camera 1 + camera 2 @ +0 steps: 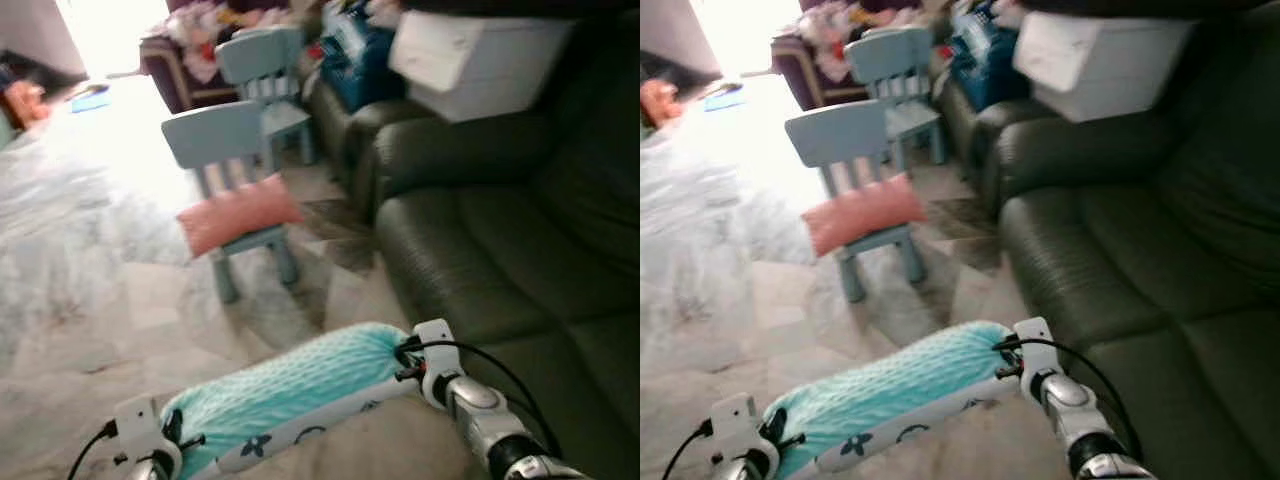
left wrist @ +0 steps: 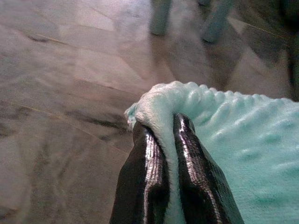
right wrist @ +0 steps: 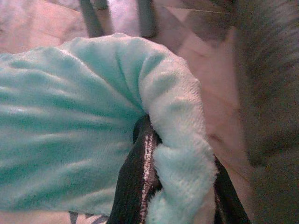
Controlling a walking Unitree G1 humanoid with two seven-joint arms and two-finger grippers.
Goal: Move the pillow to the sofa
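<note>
Teal pillow (image 1: 290,395) held above the floor (image 1: 90,300) between both pincers, left pincer (image 2: 163,140) clamped on one end, right pincer (image 3: 180,182) clamped on the other, dark sofa (image 1: 500,260) just beyond the right pincer, blue chair (image 1: 225,150) with pink cushion (image 1: 238,212) ahead

Fluffy knobbly cloth pillow (image 1: 285,385), matt leathery sofa (image 1: 500,250), glossy claw fingers (image 2: 145,186).

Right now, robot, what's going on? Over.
Left gripper and right gripper shut on teal pillow. Dark sofa to the right. White box beyond its far armrest.
</note>
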